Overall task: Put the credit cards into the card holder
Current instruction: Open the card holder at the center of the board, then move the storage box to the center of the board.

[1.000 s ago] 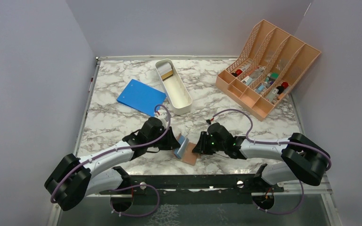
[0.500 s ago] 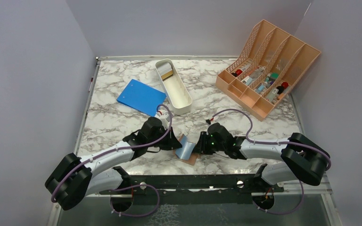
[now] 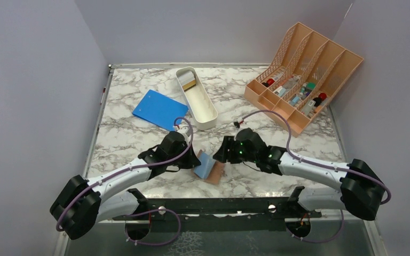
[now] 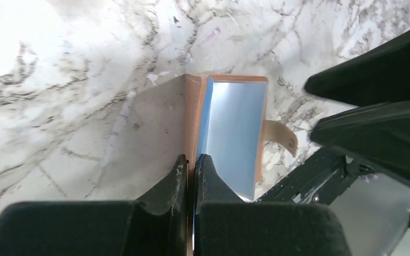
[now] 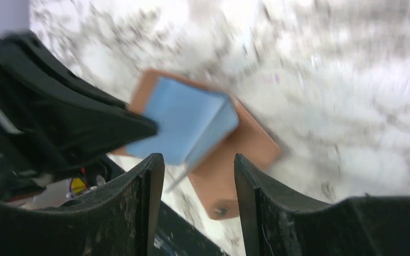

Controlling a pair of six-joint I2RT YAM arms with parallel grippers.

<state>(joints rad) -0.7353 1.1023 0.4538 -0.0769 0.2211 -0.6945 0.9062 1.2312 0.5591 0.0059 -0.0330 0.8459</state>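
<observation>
While the left gripper (image 3: 195,160) is clamping one flap of the single card holder (image 3: 208,168) at six o'clock in the overhead view, fold running one-to-seven, the right gripper (image 3: 221,152) is hovering open-jawed and empty at its two o'clock. Credit cards (image 3: 189,83), count unclear, are lying well apart at the right gripper's eleven o'clock, in one white tray (image 3: 205,114).

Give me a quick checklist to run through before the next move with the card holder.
1. Left hand clamped on the card holder's brown cover: ok.
2. Holder open, pale blue inside showing: ok.
3. Right hand open and holding nothing: ok.
4. Credit cards visible at the white tray's far end: ok.
5. A card held, ready to insert: not ok.
6. Holder's slots free: cannot tell.
</observation>
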